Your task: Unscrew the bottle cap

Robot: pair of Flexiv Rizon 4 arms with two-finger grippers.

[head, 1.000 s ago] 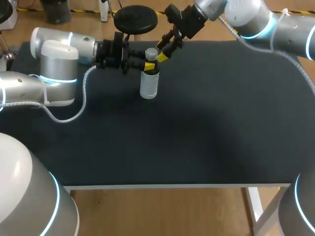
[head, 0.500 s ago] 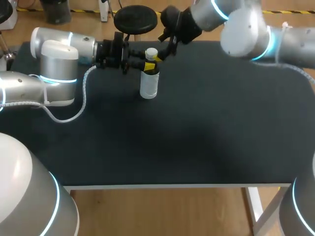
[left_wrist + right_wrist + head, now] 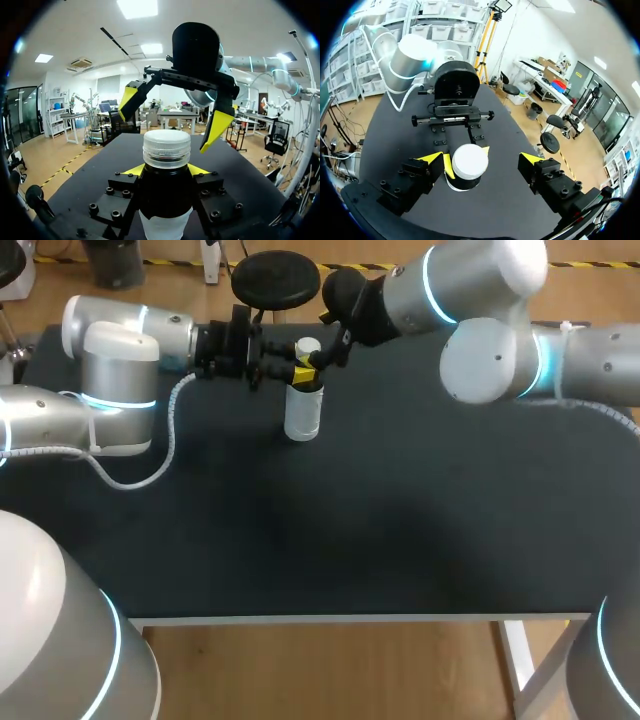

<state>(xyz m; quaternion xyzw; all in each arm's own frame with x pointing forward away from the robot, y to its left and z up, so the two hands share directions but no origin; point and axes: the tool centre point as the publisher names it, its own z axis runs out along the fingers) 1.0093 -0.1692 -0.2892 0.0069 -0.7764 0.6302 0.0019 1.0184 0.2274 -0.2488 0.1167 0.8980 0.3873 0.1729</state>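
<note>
A clear bottle (image 3: 303, 412) with a white cap (image 3: 308, 345) stands upright at the back of the black table (image 3: 400, 520). My left gripper (image 3: 291, 371) is shut on the bottle's dark neck just below the cap. In the left wrist view the neck sits between the left gripper (image 3: 165, 171), under the ribbed cap (image 3: 166, 147). My right gripper (image 3: 326, 348) hangs open over the cap. In the right wrist view the cap (image 3: 469, 161) lies between the right gripper's (image 3: 482, 161) yellow fingertips (image 3: 529, 159), with a gap on each side.
My left arm (image 3: 110, 370) lies along the table's back left. My right arm (image 3: 500, 340) crosses the back right, its elbow above the table. A grey cable (image 3: 165, 455) loops on the table beside the left arm.
My right arm has swung its elbow in over the table and turned its wrist; its open gripper now hangs closer over the cap. Bottle and left gripper have not moved.
</note>
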